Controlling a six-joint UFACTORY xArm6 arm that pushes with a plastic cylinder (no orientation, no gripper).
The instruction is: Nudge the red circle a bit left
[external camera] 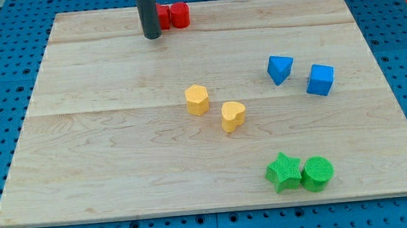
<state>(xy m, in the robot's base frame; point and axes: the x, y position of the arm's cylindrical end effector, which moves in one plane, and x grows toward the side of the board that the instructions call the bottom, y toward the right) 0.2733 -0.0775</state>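
Observation:
Two red blocks sit at the view's top edge of the wooden board point(118, 135). One red block point(179, 15) looks round; the other red block point(163, 16) lies just left of it and is partly hidden by my rod, so its shape cannot be made out. My tip point(152, 36) rests on the board just left of and slightly below the red pair, close to the hidden one.
A yellow hexagon-like block point(196, 100) and a yellow heart point(233, 116) lie mid-board. A blue triangle-like block point(280, 69) and a blue cube point(320, 80) are at the right. A green star point(284, 172) and a green circle point(317, 173) touch near the bottom right.

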